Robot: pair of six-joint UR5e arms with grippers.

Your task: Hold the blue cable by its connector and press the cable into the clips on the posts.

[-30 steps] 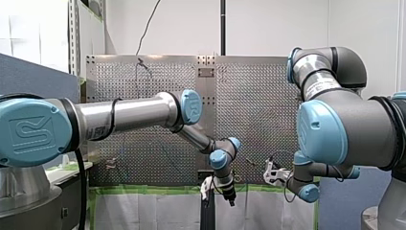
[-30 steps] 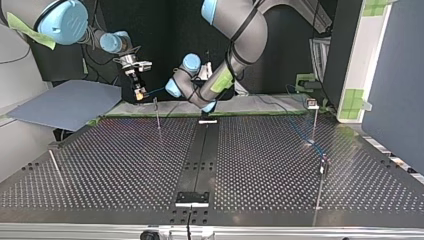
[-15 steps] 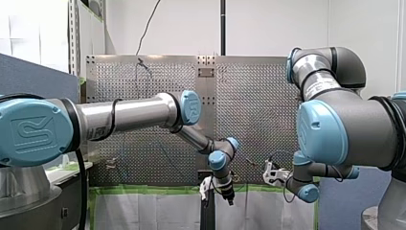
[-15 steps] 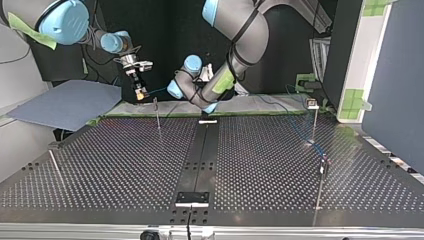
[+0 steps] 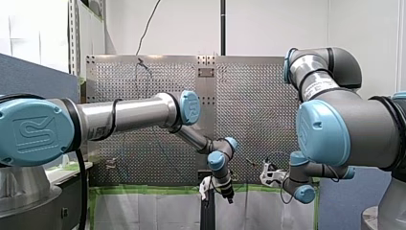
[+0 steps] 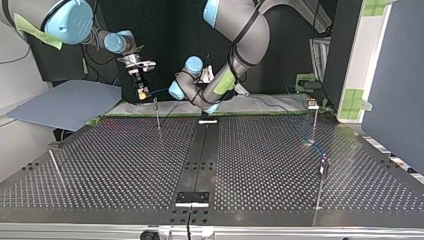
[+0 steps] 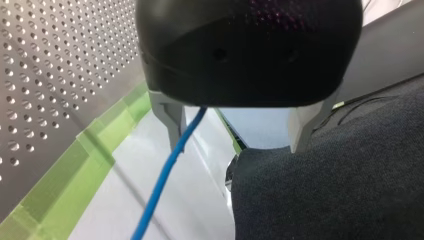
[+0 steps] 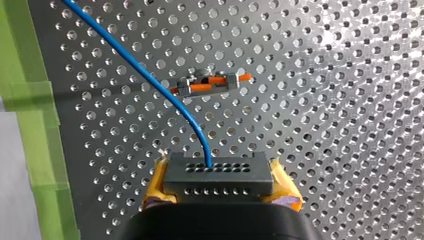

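Observation:
In the right wrist view my right gripper (image 8: 220,189) is shut, its yellow pads (image 8: 156,186) clamped on a dark grey connector (image 8: 218,172). The blue cable (image 8: 150,77) rises out of the connector and passes beside an orange clip (image 8: 210,84) on a post. In the top view that gripper (image 6: 143,93) hangs just behind a thin post (image 6: 157,114). My left gripper (image 7: 237,132) is open; the blue cable (image 7: 165,175) runs between its fingers, close to one metal finger (image 7: 170,117). In the top view it (image 6: 210,106) sits at the table's far edge.
More posts stand at the top view's right (image 6: 314,117) (image 6: 322,182) and a leaning one at its left (image 6: 55,167). A stretch of blue cable (image 6: 307,140) lies on the perforated table (image 6: 125,170). Green tape (image 7: 75,170) edges the board. A blue sheet (image 6: 65,102) lies beyond the table's left.
My right gripper with the connector has shifted slightly rightward in the top view, toward the near post. My left arm's wrist has edged a little the same way.

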